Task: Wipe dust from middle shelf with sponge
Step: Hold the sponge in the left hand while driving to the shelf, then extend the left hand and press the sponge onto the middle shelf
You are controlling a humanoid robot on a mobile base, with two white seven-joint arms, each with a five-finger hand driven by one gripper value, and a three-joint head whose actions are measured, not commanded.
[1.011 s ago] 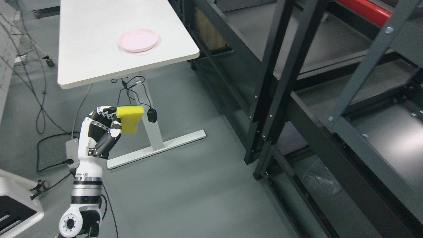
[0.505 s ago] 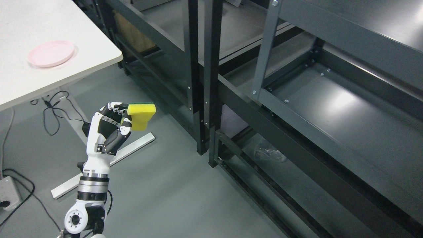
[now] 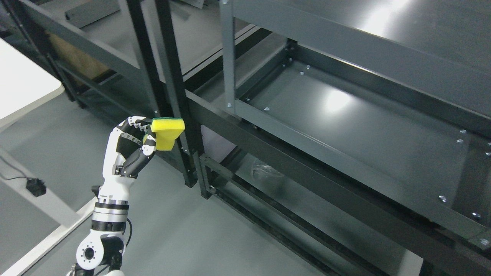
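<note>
— Far left?
— Corner of a white tabletop (image 3: 23, 90), with a pale table leg and foot (image 3: 46, 214) slanting below over grey floor (image 3: 172, 237). Small black plug (image 3: 35, 187) lying by the leg.

— Next along?
— White-and-black left robot hand (image 3: 128, 147), raised on its arm from the lower left edge. Fingers (image 3: 132, 124) curled, thumb pressed in from below, pinching a yellow sponge with a green scouring top (image 3: 167, 134). Sponge held in the air, green face upward, clear of the floor and touching no shelf.

— And beside the sponge?
— Just behind and to its right, two black upright posts (image 3: 168, 88) of dark metal racking. Further back, a brown panel (image 3: 78, 61) behind the racking's crossbars.

— To the right?
— A grey upright post (image 3: 228, 53) bolted at the front corner of a dark grey metal middle shelf (image 3: 345, 115), its flat surface bare, with a bright glare patch and small bolt heads along the rim. Above, a top shelf (image 3: 383, 27), also gleaming. Below, a lower level with something clear and crumpled (image 3: 266, 172), too indistinct to identify.

— Sponge against middle shelf?
— Well apart; sponge left of the shelf's near corner, outside the frame.
</note>
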